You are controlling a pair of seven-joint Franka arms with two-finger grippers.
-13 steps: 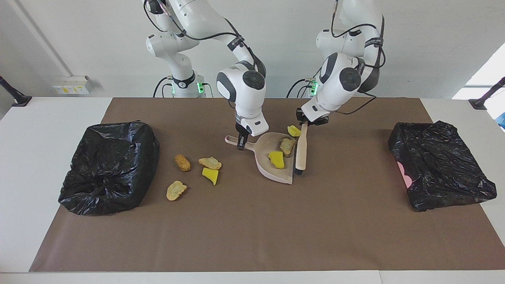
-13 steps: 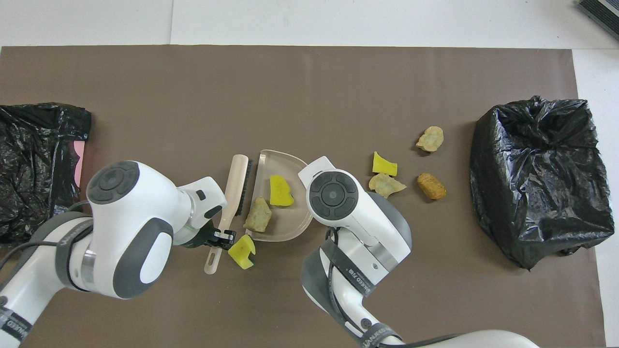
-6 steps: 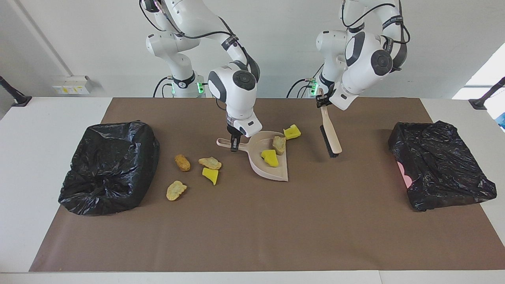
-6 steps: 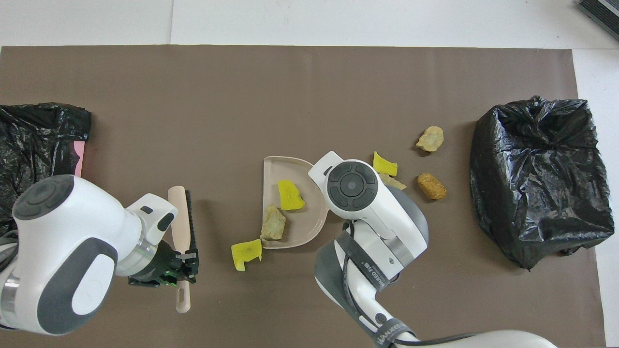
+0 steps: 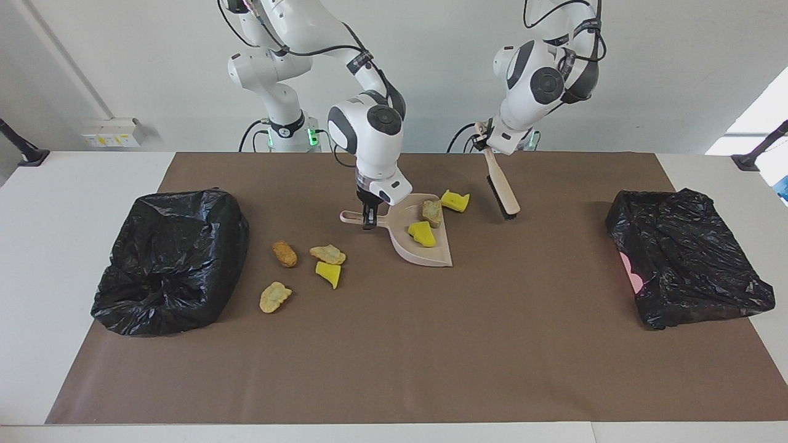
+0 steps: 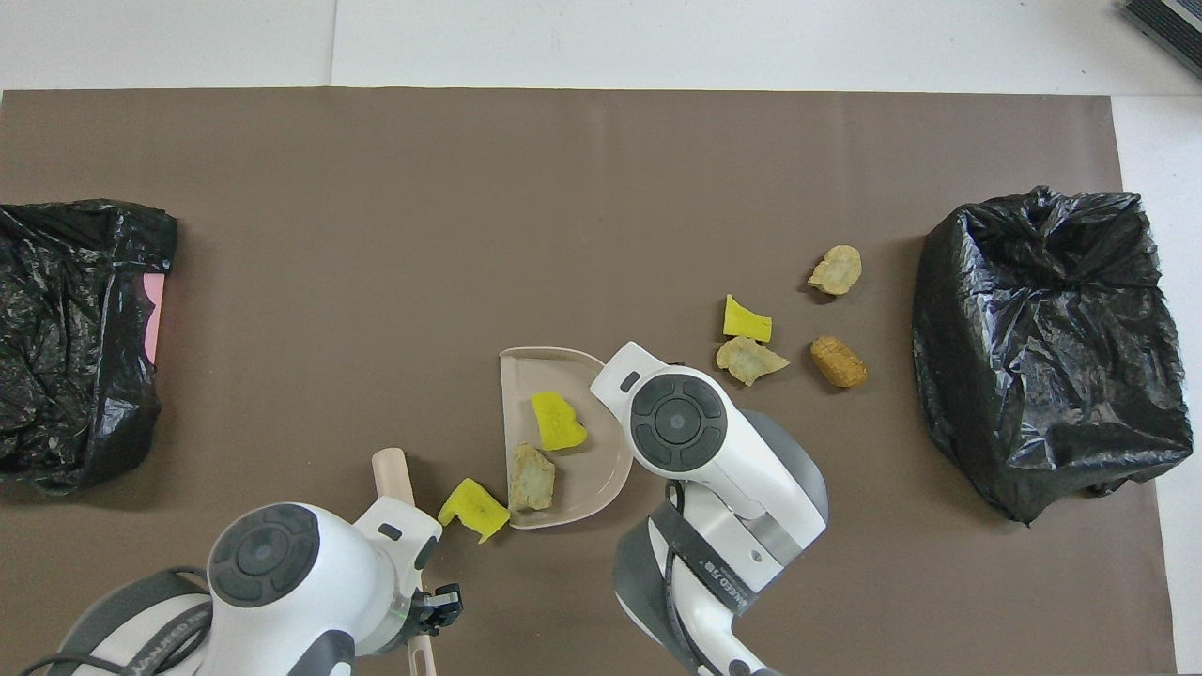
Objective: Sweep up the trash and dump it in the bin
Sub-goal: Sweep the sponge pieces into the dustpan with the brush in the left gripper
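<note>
My right gripper (image 5: 368, 219) is shut on the handle of the beige dustpan (image 5: 431, 253), which holds a yellow wedge (image 5: 420, 234) and a tan lump (image 5: 432, 212) of trash. Another yellow wedge (image 5: 454, 200) lies just outside the pan's open edge, on the side toward the robots. My left gripper (image 5: 483, 140) is shut on the handle of the brush (image 5: 502, 184), which hangs tilted over the mat beside the pan. Several more trash scraps (image 5: 327, 253) lie between the pan and the bin (image 5: 172, 264). In the overhead view the dustpan (image 6: 526, 376) and brush handle (image 6: 392, 474) show.
A second black-bagged bin (image 5: 686, 258) with a pink patch sits at the left arm's end of the table. The brown mat (image 5: 394, 357) covers most of the white table.
My left arm pulled the brush away from the pan, back toward the robots. The dustpan shifted slightly nearer to the robots; the outside yellow wedge moved a little.
</note>
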